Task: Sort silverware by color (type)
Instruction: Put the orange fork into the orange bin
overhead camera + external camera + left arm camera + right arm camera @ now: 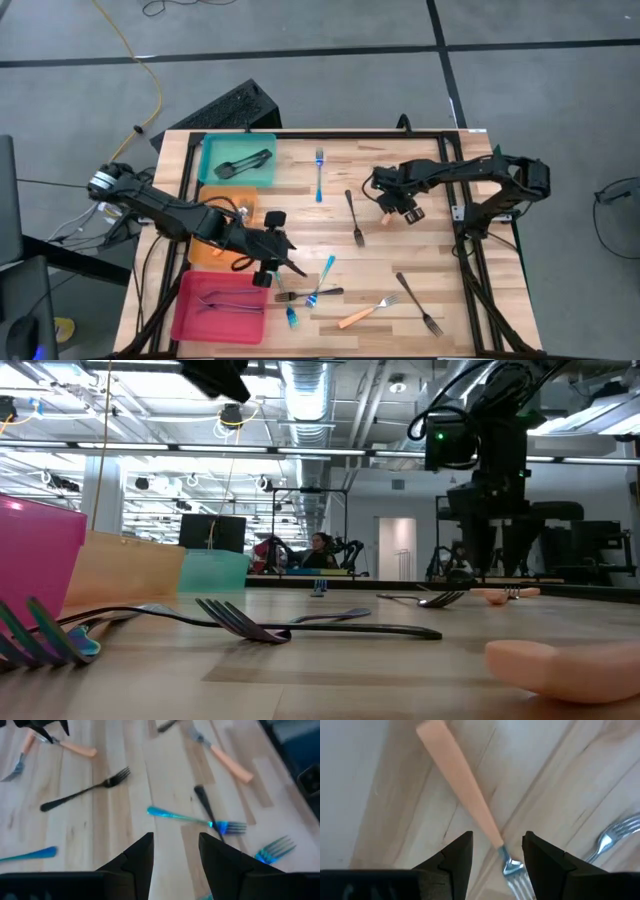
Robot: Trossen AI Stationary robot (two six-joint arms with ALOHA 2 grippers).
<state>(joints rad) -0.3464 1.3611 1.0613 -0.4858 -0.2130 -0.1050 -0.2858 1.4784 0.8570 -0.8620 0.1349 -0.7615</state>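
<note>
Forks lie scattered on the wooden table (pixel 440 250). My right gripper (pixel 400 208) points down, open, over an orange-handled fork (pixel 465 790); its fingers stand on either side of the fork's neck (pixel 501 851), and the fork lies flat on the wood. My left gripper (pixel 285 265) hangs open and slanted above the near-left cluster, nothing between its fingers (pixel 175 857). Just ahead of it lie a blue fork (pixel 195 820) and a black fork (pixel 82 792). Another blue fork (pixel 319 175) lies at the far middle.
Three trays stand along the left edge: teal (pixel 215 175) with dark pieces in it, orange (pixel 205 252) partly under my left arm, pink (pixel 190 320) with forks in it. More forks lie near the front: an orange one (pixel 365 314) and a black one (pixel 418 303).
</note>
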